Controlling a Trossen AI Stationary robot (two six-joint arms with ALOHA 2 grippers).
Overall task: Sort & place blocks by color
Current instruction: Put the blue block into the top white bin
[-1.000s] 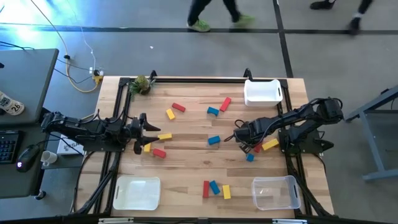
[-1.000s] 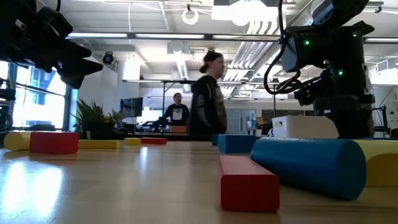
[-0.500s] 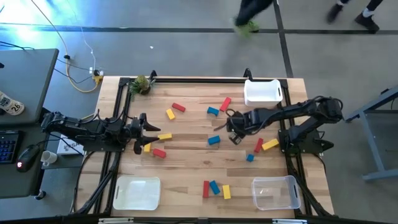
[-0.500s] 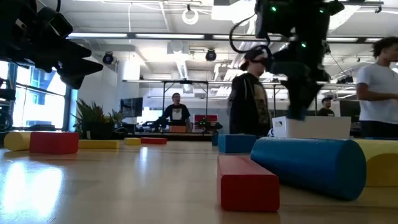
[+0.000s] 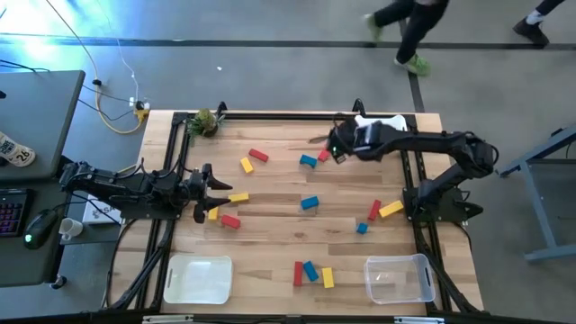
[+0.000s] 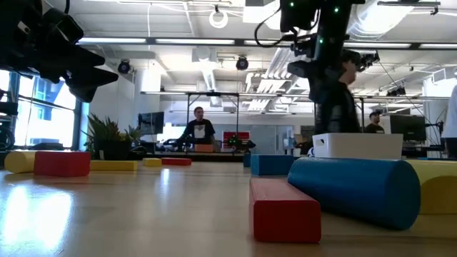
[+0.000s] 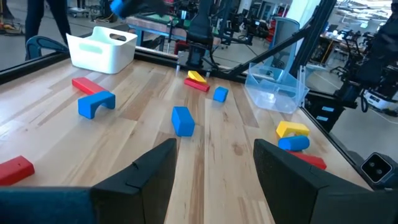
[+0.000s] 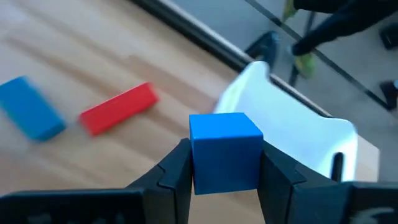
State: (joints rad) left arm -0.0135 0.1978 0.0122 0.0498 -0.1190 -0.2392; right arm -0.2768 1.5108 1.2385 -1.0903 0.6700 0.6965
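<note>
Your right gripper (image 8: 225, 177) is clamped on a blue cube (image 8: 225, 151), seen only in the wrist cam; overhead just puts it by the white bin (image 5: 382, 133) at the table's far edge. Left gripper (image 5: 209, 190) waits w/ fingers apart nr the yellow bar (image 5: 238, 196).

Seen from above, with 12 at the counter's (image 5: 270, 243) far edge: an open bin (image 7: 102, 50) sits at 1 o'clock, another bin (image 5: 399, 277) at 5, a shallow tray (image 5: 198, 277) at 7, a leafy clump (image 5: 205, 121) at 11. The right claw (image 5: 335, 148) hangs just beside the 1 o'clock bin, gripping a cube (image 8: 225, 149). The left claw (image 5: 207, 192) lies at 9, fingers apart, loose blocks (image 5: 225, 209) near it. Three blocks (image 5: 310, 273) lie together at 6
</note>
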